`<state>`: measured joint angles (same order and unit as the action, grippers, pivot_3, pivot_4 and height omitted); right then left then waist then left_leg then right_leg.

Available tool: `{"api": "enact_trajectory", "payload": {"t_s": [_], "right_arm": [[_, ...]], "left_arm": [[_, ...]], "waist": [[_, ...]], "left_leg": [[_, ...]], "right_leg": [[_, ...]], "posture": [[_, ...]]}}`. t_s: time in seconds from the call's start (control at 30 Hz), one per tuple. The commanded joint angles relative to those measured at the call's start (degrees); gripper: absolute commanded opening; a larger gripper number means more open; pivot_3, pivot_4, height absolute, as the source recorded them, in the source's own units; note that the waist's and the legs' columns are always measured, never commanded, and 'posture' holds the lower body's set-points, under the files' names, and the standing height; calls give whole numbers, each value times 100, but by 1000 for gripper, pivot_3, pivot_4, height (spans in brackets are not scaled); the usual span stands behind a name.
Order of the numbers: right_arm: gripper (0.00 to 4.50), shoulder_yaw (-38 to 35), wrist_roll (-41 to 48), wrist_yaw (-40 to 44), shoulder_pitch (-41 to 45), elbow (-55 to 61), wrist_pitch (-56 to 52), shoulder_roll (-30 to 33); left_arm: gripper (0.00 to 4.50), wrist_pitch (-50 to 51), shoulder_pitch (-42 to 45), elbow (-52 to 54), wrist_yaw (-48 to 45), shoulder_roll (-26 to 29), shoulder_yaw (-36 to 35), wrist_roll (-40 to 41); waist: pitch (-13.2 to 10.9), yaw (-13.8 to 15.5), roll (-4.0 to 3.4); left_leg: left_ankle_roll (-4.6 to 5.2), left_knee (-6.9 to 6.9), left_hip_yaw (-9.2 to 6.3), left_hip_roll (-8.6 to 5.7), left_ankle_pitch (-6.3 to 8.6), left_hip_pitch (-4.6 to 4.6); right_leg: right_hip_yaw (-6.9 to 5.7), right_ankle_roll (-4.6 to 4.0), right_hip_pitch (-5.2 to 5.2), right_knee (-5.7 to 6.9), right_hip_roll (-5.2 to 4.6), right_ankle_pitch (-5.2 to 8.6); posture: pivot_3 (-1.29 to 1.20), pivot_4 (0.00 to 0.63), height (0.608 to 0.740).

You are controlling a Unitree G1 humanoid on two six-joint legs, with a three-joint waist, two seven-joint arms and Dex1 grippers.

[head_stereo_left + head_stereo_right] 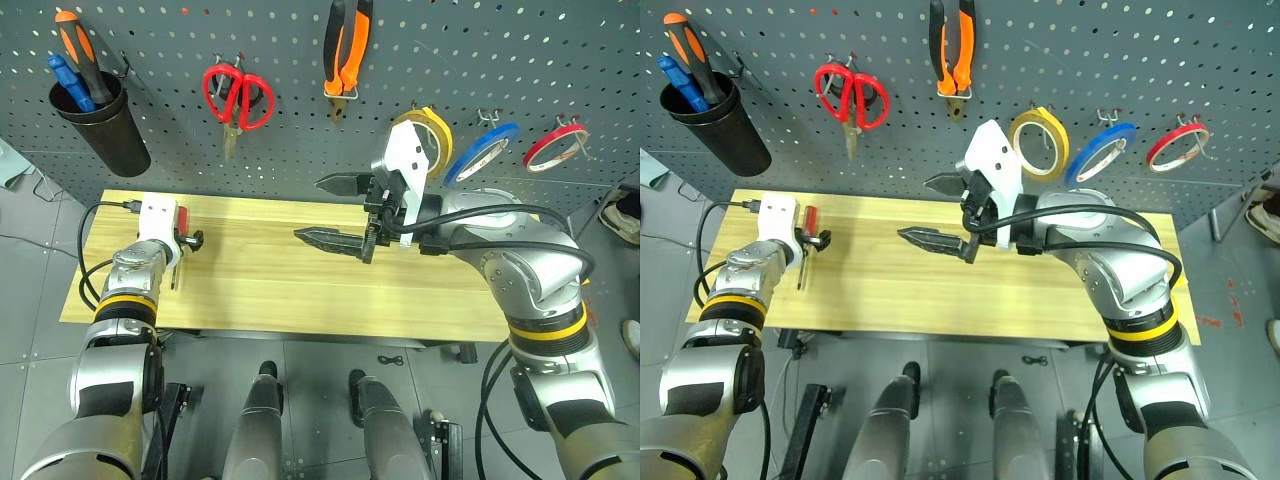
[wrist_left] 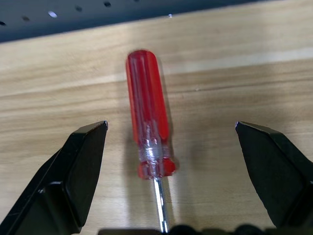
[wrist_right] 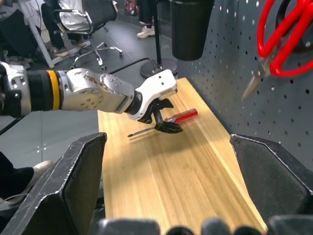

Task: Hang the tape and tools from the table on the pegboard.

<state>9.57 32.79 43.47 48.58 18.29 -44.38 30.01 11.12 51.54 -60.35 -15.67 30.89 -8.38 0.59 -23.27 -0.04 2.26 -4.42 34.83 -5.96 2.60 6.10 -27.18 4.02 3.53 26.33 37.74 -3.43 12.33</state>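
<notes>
Left wrist view, slim red-handled screwdriver (image 2: 148,115) flat on table (image 2: 244,88), both end effectors released, left end effector (image 2: 171,142) straddling it.

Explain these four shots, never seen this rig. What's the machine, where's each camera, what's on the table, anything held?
It is a two-armed humanoid robot. The two wide pictures come from a stereo camera on its head, looking down over its arms. The two close ones come from cameras on each wrist, looking along that gripper's black fingers.

On the wooden table lies one thing: a red-handled screwdriver. The left gripper is open with its fingers on either side of the handle, not touching it. The right gripper is open above the table, holding nothing.

On the pegboard behind hang red scissors, orange-and-black pliers, yellow tape, blue tape, red tape and a black cup of screwdrivers.
</notes>
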Motion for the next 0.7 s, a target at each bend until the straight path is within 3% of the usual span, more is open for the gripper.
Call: {"api": "enact_trajectory", "payload": {"t_s": [0.03, 0.4, 0.7], "right_arm": [[4500, -273, 120, 34, 137, 182, -109, 71], [4500, -499, 148, 206, 225, 117, -198, 305], [4500, -560, 150, 266, 167, 178, -272, 393]], "left_arm": [[4452, -142, 128, -130, 167, 24, -14, -37], [4452, -155, 195, 21, -8, 191, -33, -2], [4452, 260, 203, 29, -105, 247, -11, -15]], "waist": [[-26, -5, -1], [-215, 17, -5], [-231, 32, -7]], "left_leg": [[0, 0, 0, 0, 0, 0], [0, -1, 0, 1, 0, -2], [0, -10, 0, 0, 0, -10]], "right_leg": [[0, 4, 0, 1, 0, 3], [0, 2, 10, 24, 0, 15], [1, 5, 20, 23, -1, 20]], "posture": [[79, 484, 740], [103, 525, 740], [116, 531, 740]]}}
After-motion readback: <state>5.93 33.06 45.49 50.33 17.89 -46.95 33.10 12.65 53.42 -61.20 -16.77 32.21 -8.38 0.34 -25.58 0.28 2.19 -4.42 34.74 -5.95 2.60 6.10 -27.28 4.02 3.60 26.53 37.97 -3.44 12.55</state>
